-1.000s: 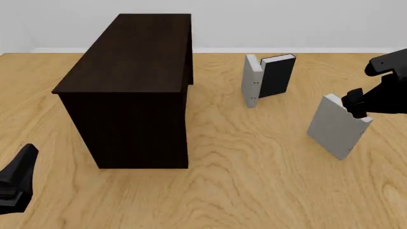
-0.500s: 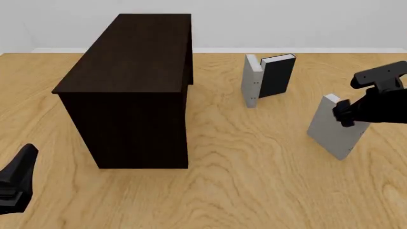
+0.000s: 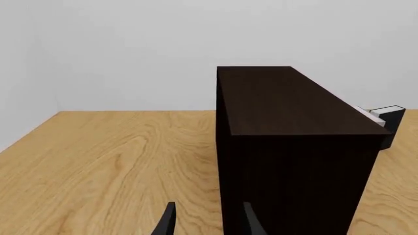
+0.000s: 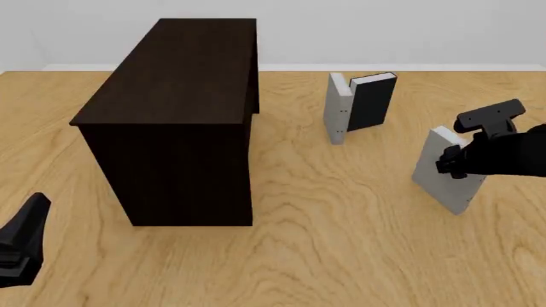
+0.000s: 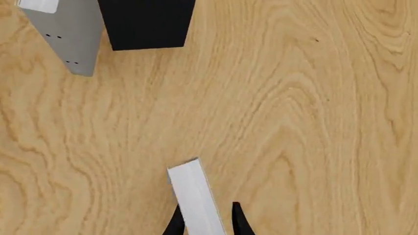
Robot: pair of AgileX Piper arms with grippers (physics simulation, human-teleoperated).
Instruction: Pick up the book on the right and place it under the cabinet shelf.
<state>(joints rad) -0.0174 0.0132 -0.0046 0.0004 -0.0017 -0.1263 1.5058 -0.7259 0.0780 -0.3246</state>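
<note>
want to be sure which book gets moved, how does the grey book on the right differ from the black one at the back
The grey book is plain light grey; the black book has dark covers with white pages. The grey book stands alone, top edge between the right gripper's fingers; the black book stands beside a grey slab, ungripped. Both stand upright on the table.

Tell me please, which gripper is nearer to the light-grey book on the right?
Right. The right gripper is at the light-grey book's top edge, fingers straddling it. The left gripper is far across the table, beyond the dark cabinet.
</note>
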